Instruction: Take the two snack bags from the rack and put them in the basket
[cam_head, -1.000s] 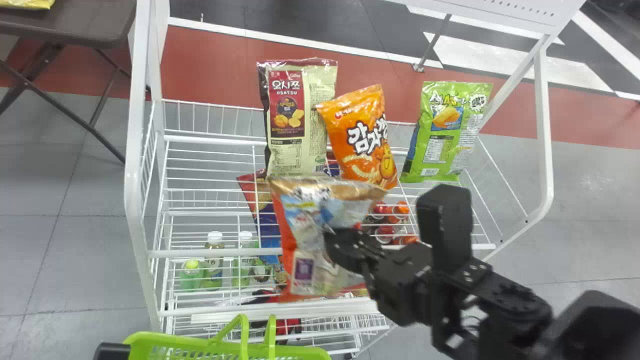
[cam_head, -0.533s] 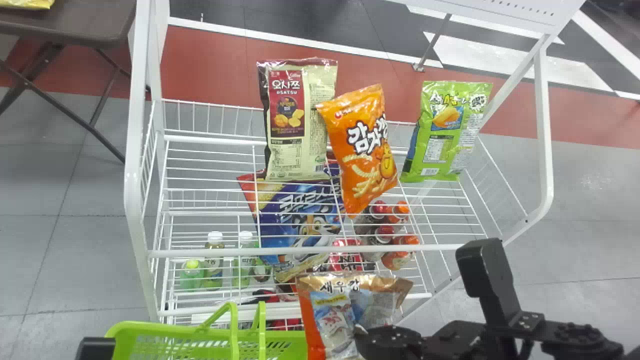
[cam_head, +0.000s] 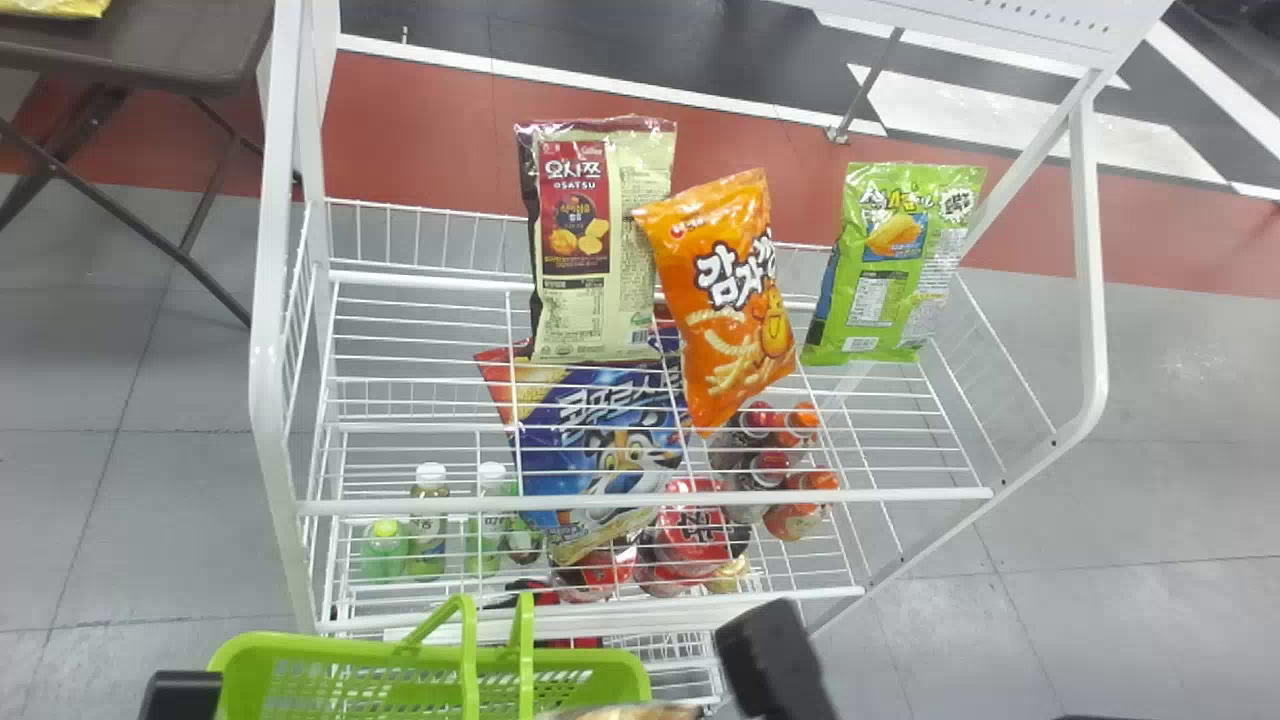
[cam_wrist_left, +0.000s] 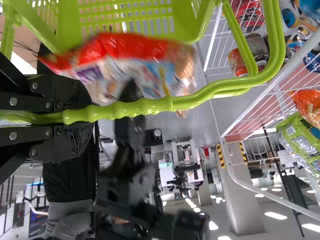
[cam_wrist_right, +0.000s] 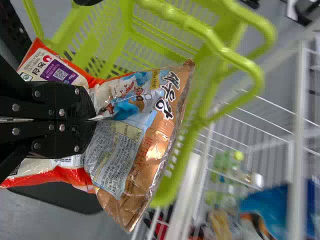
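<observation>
Snack Bag Brought to Basket

Pinched between the right gripper's (cam_wrist_right: 94, 120) closed fingers, a snack bag (cam_wrist_right: 132, 145) has been carried from the rack (cam_head: 900, 495) to the basket (cam_head: 350, 648), whose handles (cam_wrist_left: 145, 107) are clamped by the left gripper (cam_wrist_left: 89, 114); release inside is likely next.

Grey tiled floor (cam_head: 110, 520) is running all through here, with a red band (cam_head: 420, 130) cutting across and white stripes (cam_head: 980, 110) going past that. A brown folding table (cam_head: 150, 40) is standing off to the left, ceiling lights (cam_wrist_left: 276, 216) are glowing and a grey pillar (cam_wrist_left: 245, 200) is rocking black-and-yellow edges, lol.
</observation>
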